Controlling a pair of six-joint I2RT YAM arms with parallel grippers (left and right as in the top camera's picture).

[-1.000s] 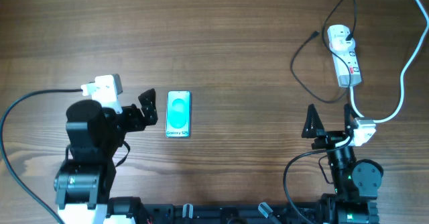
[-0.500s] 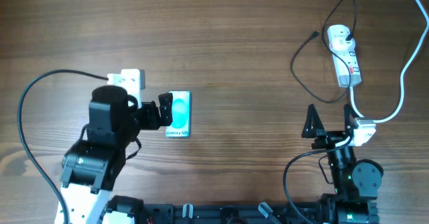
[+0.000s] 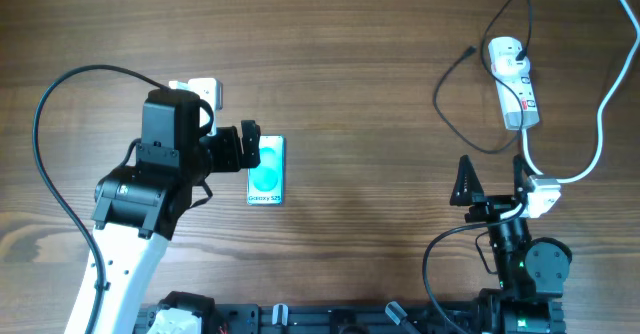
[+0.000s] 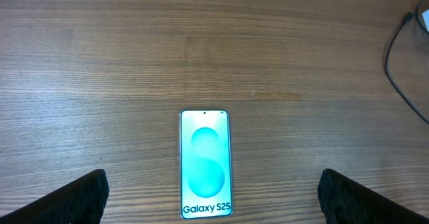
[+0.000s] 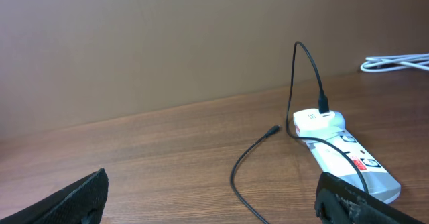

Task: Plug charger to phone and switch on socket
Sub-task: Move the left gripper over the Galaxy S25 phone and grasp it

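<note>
Surface: brown wood surface (image 3: 350,64); everything lies flat on it, spread out with lots of room.
Left pincer (image 3: 243,146): wide open and holding nothing. It hangs over the phone, so one finger can come down on each side.
Phone (image 4: 204,163): flat, blue screen up, right under the left pincer and between its fingers.
Right pincer (image 3: 492,186): wide open and empty too. It sits well above the table and faces the socket.
Socket (image 5: 342,153): white, in front of the right pincer and a bit to its right.
Charger (image 5: 249,150): a thin black cable. One end is stuck in the socket. The loose tip lies in front of the right pincer, far from the left pincer and the phone.
Guess: tip and phone must be brought together.
Switch: too small to tell if it is on.
</note>
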